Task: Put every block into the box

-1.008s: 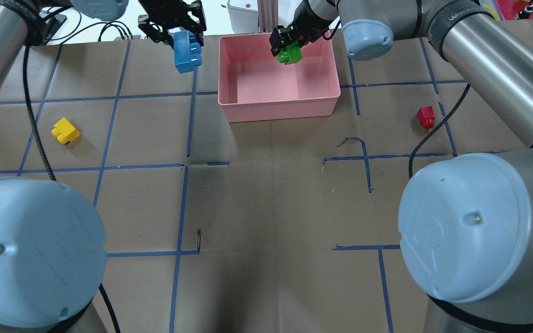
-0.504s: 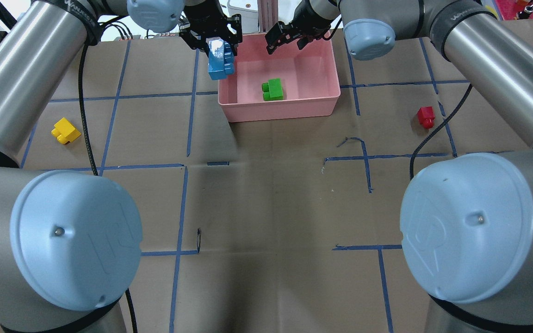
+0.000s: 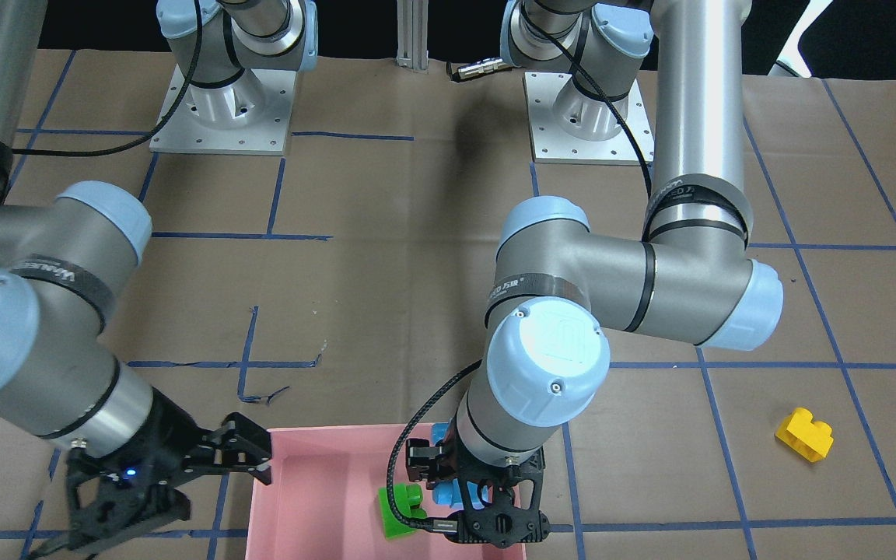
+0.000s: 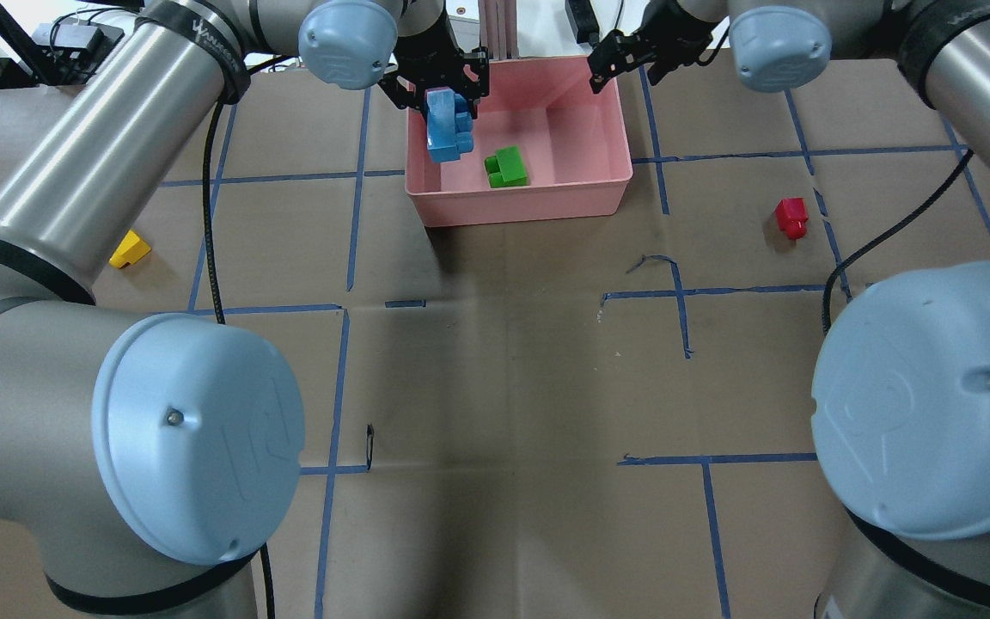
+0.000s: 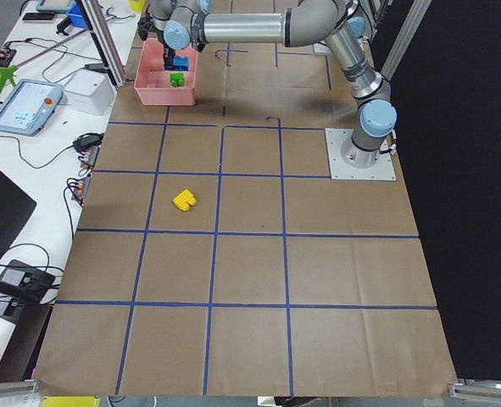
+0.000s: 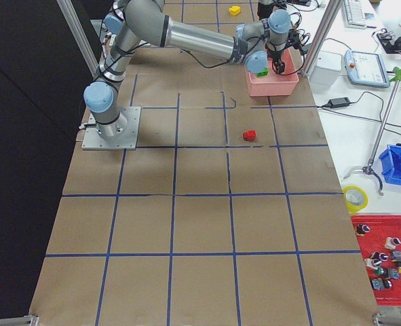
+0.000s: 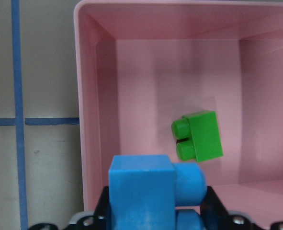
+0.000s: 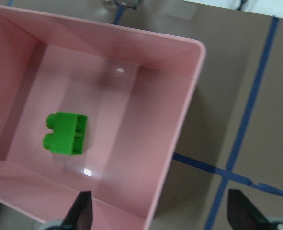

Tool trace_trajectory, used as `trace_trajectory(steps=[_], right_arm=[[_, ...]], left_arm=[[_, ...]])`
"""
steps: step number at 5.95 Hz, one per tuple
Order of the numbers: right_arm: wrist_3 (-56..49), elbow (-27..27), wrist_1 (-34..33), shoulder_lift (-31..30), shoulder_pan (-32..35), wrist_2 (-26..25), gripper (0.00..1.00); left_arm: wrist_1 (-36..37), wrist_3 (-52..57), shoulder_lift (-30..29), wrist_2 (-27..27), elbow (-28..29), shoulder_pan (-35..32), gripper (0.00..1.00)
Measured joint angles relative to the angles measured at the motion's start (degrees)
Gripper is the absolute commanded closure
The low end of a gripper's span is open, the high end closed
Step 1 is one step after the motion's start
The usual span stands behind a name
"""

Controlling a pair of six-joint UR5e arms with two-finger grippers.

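Note:
The pink box (image 4: 521, 206) stands at the table's far middle. The green block (image 4: 506, 167) lies on its floor, also in both wrist views (image 7: 198, 135) (image 8: 65, 133). My left gripper (image 4: 442, 90) is shut on the light blue block (image 4: 448, 127) and holds it above the box's left part (image 7: 146, 191). My right gripper (image 4: 628, 56) is open and empty above the box's far right corner (image 8: 179, 129). The yellow block (image 4: 129, 250) lies at the left, partly hidden by my left arm. The red block (image 4: 791, 216) lies to the right of the box.
An aluminium post (image 4: 495, 26) stands just beyond the box. A white device (image 5: 89, 89) and a tablet (image 5: 30, 106) sit on the bench past the table's far edge. Black cables (image 4: 207, 215) hang from both arms over the table.
My right gripper opened, the green block dropped into the box, and the gripper moved right. My left gripper carried the blue block rightward to above the box.

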Motion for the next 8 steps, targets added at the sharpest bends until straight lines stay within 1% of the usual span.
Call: trace_trajectory(steps=[1, 2, 4, 5, 6, 7, 8], right_arm=[[-2.44, 1.14, 2.95, -1.96, -3.14, -3.24, 0.00], [-3.28, 2.39, 4.35, -2.99, -4.71, -7.26, 0.00], [-2.60, 4.28, 4.22, -2.85, -5.60, -14.60, 0.00], [-0.65, 4.96, 3.68, -2.43, -5.97, -18.59, 0.00], [1.16, 6.73, 1.45, -2.17, -6.58, -21.65, 0.00], [1.88, 9.78, -2.62, -2.05, -7.30, -22.58, 0.01], [2.11, 12.76, -6.23, -1.88, -8.27, -22.54, 0.01]], left_arm=[[3.03, -1.58, -2.08, 0.93, 0.03, -0.81, 0.30], [5.60, -2.54, -3.42, 2.09, 0.02, -1.18, 0.02], [10.14, -3.16, -4.17, 2.62, 0.13, -1.24, 0.00], [9.24, -3.14, -3.20, 2.78, 0.88, -0.97, 0.00], [5.53, -2.79, -0.82, 2.66, 2.18, 0.48, 0.00], [1.19, -1.20, 2.50, 2.42, 2.73, 4.15, 0.00], [-2.03, 2.97, 5.34, 2.33, 2.18, 8.83, 0.00]])
